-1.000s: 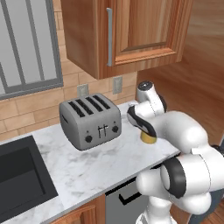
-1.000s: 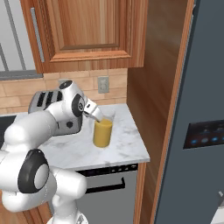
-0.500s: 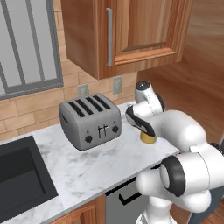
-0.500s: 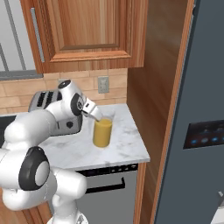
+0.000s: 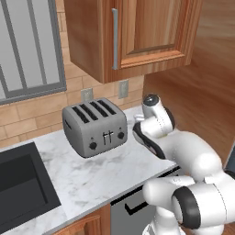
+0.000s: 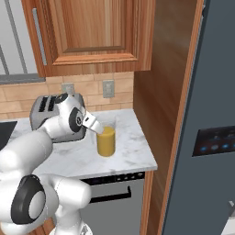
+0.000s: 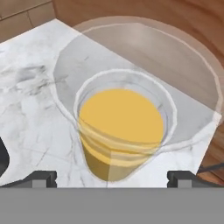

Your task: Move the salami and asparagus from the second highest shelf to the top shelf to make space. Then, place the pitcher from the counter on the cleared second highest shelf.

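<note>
Changes since half a second ago:
- The base has not driven. The sink [image 5: 23, 193] at the counter's [image 5: 92, 179] left end and the toaster [image 5: 94, 126] against its back edge sit as they did.
- The pitcher [image 6: 106, 141] has not moved. It stands upright toward the counter's right end, near the wooden side panel [image 6: 156, 92].
- From the left base view we earlier saw a sliver of yellow under the hand. The wrist has since eased lower and the arm now covers it.

Gripper [image 7: 112, 177]: jaws spread wide. One dark tip shows on each side of the pitcher [image 7: 120, 131], and neither clearly touches it. Nothing is held.

Hard to make out:
- From the right base view the gripper [image 6: 94, 125] overlaps the pitcher's rim, so we cannot judge the gap there.
- From the hand view the upper wall looks clear and the yellow fills only the lower part. We cannot see the base.
- The fridge door [image 6: 206, 114] is cut off at the right edge and shows only its closed grey front.
</note>
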Motion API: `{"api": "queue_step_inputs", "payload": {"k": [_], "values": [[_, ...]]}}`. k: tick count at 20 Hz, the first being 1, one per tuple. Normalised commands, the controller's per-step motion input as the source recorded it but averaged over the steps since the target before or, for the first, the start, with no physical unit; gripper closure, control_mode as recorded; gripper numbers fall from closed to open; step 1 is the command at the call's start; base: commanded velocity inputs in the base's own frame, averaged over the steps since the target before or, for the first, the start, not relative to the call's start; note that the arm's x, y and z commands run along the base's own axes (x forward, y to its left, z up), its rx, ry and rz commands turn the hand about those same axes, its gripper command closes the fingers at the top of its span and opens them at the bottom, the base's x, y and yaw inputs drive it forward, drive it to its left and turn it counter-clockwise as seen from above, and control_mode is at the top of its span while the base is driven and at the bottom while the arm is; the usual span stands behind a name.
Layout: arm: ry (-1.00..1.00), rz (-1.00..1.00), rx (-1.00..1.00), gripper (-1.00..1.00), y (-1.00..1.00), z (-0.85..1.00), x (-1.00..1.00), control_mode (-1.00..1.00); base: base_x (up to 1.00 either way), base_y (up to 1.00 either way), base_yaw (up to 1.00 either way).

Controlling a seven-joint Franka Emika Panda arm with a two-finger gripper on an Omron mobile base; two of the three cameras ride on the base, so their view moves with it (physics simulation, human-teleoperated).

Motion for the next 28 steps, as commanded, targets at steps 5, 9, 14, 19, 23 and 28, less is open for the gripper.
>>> {"api": "queue_step_inputs", "payload": {"k": [5, 9, 14, 19, 23, 28], "values": [[-0.10, 0.00, 0.00, -1.00, -0.04, -0.31, -0.14, -1.00, 0.00, 0.00, 0.00], [-0.10, 0.00, 0.00, -1.00, -0.08, -0.24, 0.00, -1.00, 0.00, 0.00, 0.00], [-0.08, 0.00, 0.00, -1.00, -0.05, -0.30, 0.00, -1.00, 0.00, 0.00, 0.00], [-0.05, 0.00, 0.00, -1.00, 0.00, -0.38, -0.02, -1.00, 0.00, 0.00, 0.00], [-0.01, 0.00, 0.00, -1.00, 0.00, -0.39, -0.08, -1.00, 0.00, 0.00, 0.00], [0.00, 0.00, 0.00, 1.00, 0.00, -0.41, -0.10, -1.00, 0.00, 0.00, 0.00]]}}
